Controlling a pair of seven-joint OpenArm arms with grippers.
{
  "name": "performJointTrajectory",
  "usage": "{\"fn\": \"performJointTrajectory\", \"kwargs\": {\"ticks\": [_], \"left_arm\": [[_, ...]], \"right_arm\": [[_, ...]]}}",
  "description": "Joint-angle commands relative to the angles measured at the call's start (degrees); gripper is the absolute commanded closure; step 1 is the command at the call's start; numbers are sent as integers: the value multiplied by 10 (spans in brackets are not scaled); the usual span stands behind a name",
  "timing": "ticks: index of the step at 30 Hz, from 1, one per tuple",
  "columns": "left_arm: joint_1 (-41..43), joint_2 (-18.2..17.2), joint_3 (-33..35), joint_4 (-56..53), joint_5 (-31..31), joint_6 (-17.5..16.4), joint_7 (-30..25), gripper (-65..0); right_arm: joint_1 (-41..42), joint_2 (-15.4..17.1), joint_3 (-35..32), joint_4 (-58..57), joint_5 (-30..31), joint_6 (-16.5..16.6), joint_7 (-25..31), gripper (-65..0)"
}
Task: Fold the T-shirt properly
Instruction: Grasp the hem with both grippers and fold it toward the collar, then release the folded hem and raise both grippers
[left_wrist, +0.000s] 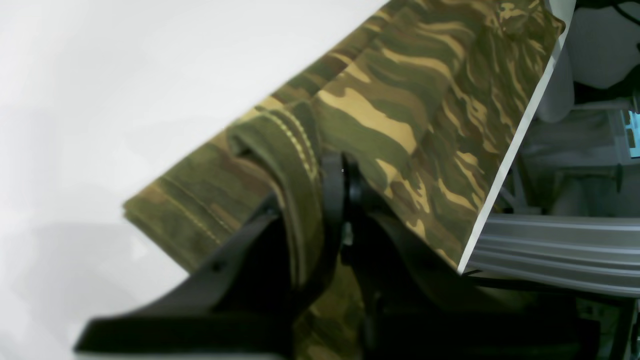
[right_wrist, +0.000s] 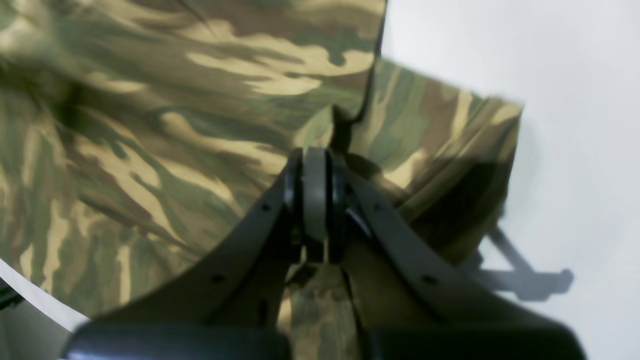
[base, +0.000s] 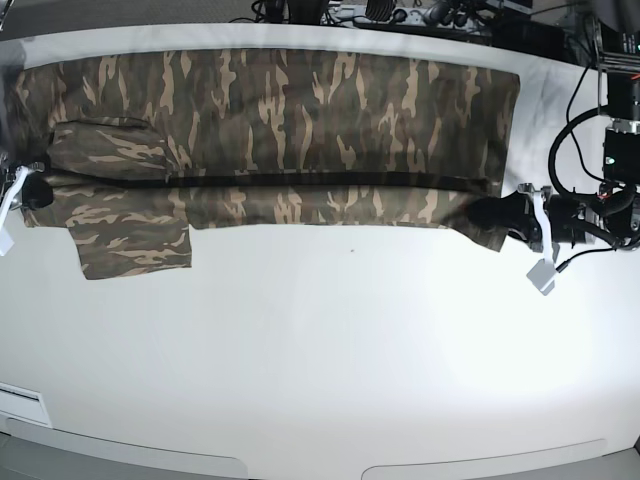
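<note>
The camouflage T-shirt (base: 300, 110) lies stretched sideways across the far half of the white table (base: 330, 350). A long fold line runs along its near side. One sleeve (base: 135, 245) sticks out toward me at the left. My left gripper (base: 497, 218) is shut on the shirt's stitched hem (left_wrist: 295, 145) at the right end. My right gripper (base: 35, 190) is shut on the cloth's edge (right_wrist: 350, 115) at the left end, held a little above the table. The collar and label are hidden.
The table's edge (left_wrist: 515, 150) runs close beside the left gripper, with a metal frame (left_wrist: 550, 245) below it. Cables and arm hardware (base: 600, 150) stand at the right. White tags (base: 541, 276) hang by the left arm. The shirt's far edge lies near the table's back edge.
</note>
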Motion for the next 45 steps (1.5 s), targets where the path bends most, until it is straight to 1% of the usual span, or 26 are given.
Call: {"fn": "performJointTrajectory", "kwargs": {"ticks": [1,3,7,11,16,18,21,23,24,26,27,28,29,31,33,34,35,36,41,44,45], "left_arm": [[-12,-14,-4,8,-11,-5,3,0],[-12,-15,-4,8,-11,-2,3,0],[-5,-15,-4,11,-11,5,3,0],[25,-15,-4,36,-11,6,3,0],[62,-15,-4,76,-11,4,3,0],[70,-15,-4,76,-11,-5,3,0],[75,-14,-4,76,-11,-5,3,0],[75,-15,-4,75,23,-5,3,0],[75,-15,-4,75,41,-5,3,-24],[75,-15,-4,75,64,-5,-3,-188],[75,-15,-4,75,66,-5,-5,-259],[75,-15,-4,75,66,-5,-7,-314],[76,-15,-4,75,66,-5,-9,-340],[80,-14,-4,75,66,-5,-9,-344],[87,-13,-4,75,66,-5,-9,-344],[92,-13,-4,75,65,-5,-9,-344],[98,-13,-4,75,65,-5,-12,-344],[102,-13,-4,75,66,-5,-14,-344],[110,-13,-4,75,65,-5,-20,-344],[110,-13,-4,75,65,-5,-20,-344],[109,-13,-4,75,65,-5,-20,-344]], "right_arm": [[8,19,7,8,-7,1,7,0],[9,19,7,7,-21,1,7,0],[8,24,7,7,-21,1,9,0],[8,24,7,7,-21,1,14,0],[8,24,7,7,-21,1,20,0],[8,24,7,7,-21,1,20,0],[9,24,7,7,-14,1,22,0],[10,24,7,8,-12,1,38,-9],[12,26,7,8,-11,1,42,-70],[22,29,8,8,14,1,41,-184],[28,32,8,9,30,1,37,-226],[35,36,8,13,48,1,31,-258],[42,39,8,19,63,1,27,-281],[55,46,9,32,83,1,24,-314],[66,46,9,39,109,1,33,-319],[68,41,8,39,112,1,46,-319],[72,30,8,39,102,1,59,-319],[76,15,8,39,79,1,75,-319],[90,-82,7,39,-96,1,198,-320],[89,-128,7,39,-198,-24,248,-320],[89,-140,7,39,-224,-38,261,-320]]}}
